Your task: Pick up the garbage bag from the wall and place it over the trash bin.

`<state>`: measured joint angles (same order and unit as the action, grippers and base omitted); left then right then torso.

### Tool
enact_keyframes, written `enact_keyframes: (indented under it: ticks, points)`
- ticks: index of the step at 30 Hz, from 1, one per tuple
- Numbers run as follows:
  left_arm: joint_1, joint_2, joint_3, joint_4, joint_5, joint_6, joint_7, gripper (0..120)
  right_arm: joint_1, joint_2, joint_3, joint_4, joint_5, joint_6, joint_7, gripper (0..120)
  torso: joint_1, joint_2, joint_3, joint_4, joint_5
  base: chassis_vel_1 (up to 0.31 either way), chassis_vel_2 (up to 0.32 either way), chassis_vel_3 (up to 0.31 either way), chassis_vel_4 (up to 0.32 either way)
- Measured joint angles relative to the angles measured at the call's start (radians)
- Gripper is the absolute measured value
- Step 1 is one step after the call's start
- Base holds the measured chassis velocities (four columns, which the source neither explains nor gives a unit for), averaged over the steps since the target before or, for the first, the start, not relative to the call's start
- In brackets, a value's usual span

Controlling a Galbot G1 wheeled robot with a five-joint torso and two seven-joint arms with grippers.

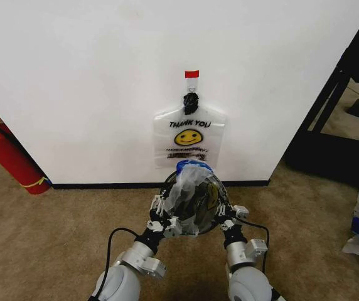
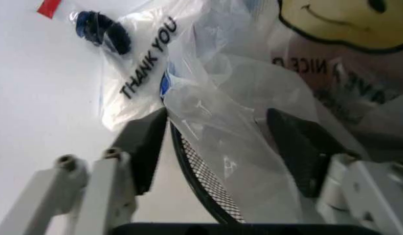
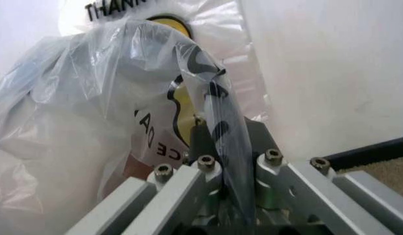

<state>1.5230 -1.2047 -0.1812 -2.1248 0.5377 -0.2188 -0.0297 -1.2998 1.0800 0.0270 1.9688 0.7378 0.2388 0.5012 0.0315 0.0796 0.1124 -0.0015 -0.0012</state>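
In the head view, a crumpled garbage bag is sitting draped over the trash bin at lower centre of the frame, just below a second printed bag that is hanging from a black hook on the white wall, under a red tape tab. The left gripper is reaching in at the bag's lower left edge, and the right gripper is doing the same at its lower right. In the left wrist view, the left gripper's dark fingers are standing spread, with the bag's film and the bin's mesh rim lying between them. In the right wrist view, the right gripper is pinching a fold of the bag tightly between its fingers. A red fire extinguisher is leaning at the left edge of the head view.
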Motion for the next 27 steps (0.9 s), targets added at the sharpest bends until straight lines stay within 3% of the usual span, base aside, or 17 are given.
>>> enact_keyframes:
  ticks: [4, 7, 11, 13, 14, 16, 27]
  points:
    - [-0.048, -0.004, 0.018, 0.024, 0.136, 0.053, 0.009, 43, -0.005, 0.011, -0.027, -0.012, -0.064, 0.016, -0.001, 0, 0.000, 0.000, 0.000, -0.0001, 0.0002, 0.000, 0.000, 0.000, 0.000]
    - [-0.066, -0.006, 0.023, 0.031, 0.182, 0.084, 0.010, 38, -0.007, 0.015, -0.035, -0.017, -0.091, 0.023, -0.001, 0, 0.000, 0.000, 0.000, -0.0001, 0.0002, 0.000, 0.000, 0.000, 0.000]
    - [-0.096, -0.009, 0.026, 0.059, 0.269, 0.145, 0.003, 20, -0.015, 0.024, -0.047, -0.027, -0.149, 0.043, -0.003, 0, 0.000, 0.000, 0.000, -0.0001, 0.0002, 0.000, 0.000, 0.000, 0.000]
    - [-0.097, -0.009, 0.026, 0.061, 0.273, 0.148, 0.002, 20, -0.015, 0.024, -0.048, -0.027, -0.152, 0.044, -0.003, 0, 0.000, 0.000, 0.000, -0.0001, 0.0002, 0.000, 0.000, 0.000, 0.000]
    - [-0.097, -0.009, 0.026, 0.066, 0.288, 0.163, -0.001, 10, -0.017, 0.025, -0.050, -0.028, -0.162, 0.048, -0.004, 0, 0.000, 0.000, 0.000, -0.0001, 0.0002, 0.000, 0.000, 0.000, 0.000]
    - [-0.096, -0.012, 0.026, 0.078, 0.321, 0.198, -0.011, 1, -0.020, 0.028, -0.053, -0.029, -0.189, 0.058, -0.006, 0, 0.000, 0.000, 0.000, 0.0001, 0.0003, 0.000, 0.000, 0.000, 0.000]
    - [-0.077, -0.022, 0.014, 0.065, 0.343, 0.233, -0.050, 0, -0.023, 0.027, -0.055, -0.016, -0.200, 0.061, -0.010, 0, 0.000, 0.000, 0.000, 0.0001, 0.0003, 0.000, 0.000, 0.000, 0.000]
